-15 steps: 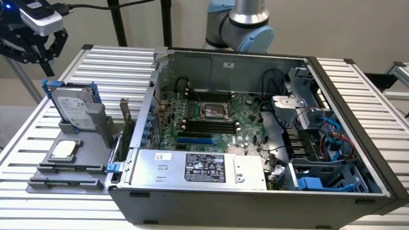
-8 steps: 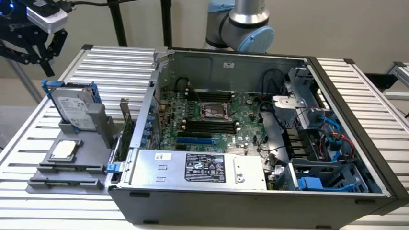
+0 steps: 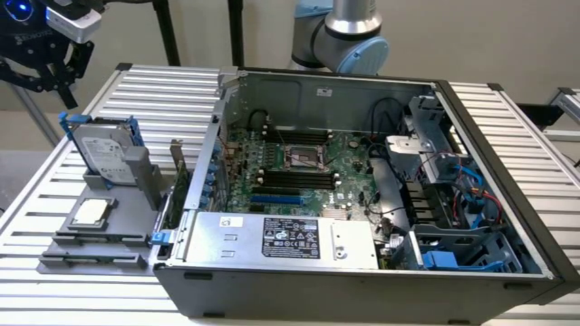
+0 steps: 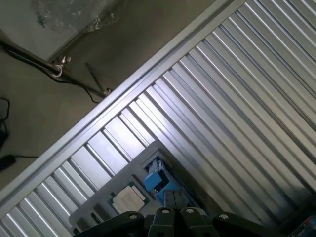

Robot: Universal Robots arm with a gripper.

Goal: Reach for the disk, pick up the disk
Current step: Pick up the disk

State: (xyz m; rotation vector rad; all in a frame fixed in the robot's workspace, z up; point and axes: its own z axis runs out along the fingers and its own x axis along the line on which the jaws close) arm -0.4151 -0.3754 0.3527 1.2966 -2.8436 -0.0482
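The disk (image 3: 104, 155) stands on edge in a grey holder (image 3: 136, 180) on the slatted surface (image 3: 163, 88), at the exterior view's left, long axis upright. My gripper (image 3: 50, 85) hangs above it, well apart, fingers closed and empty.

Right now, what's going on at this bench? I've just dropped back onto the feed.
The arm's gripper hangs in the air above the disk, a little to the exterior view's left of it and well apart from it. The disk stands upright in a grey holder on the slatted table, next to the open computer case, and has not yet been lifted. A small chip lies on a tray nearby, untouched.
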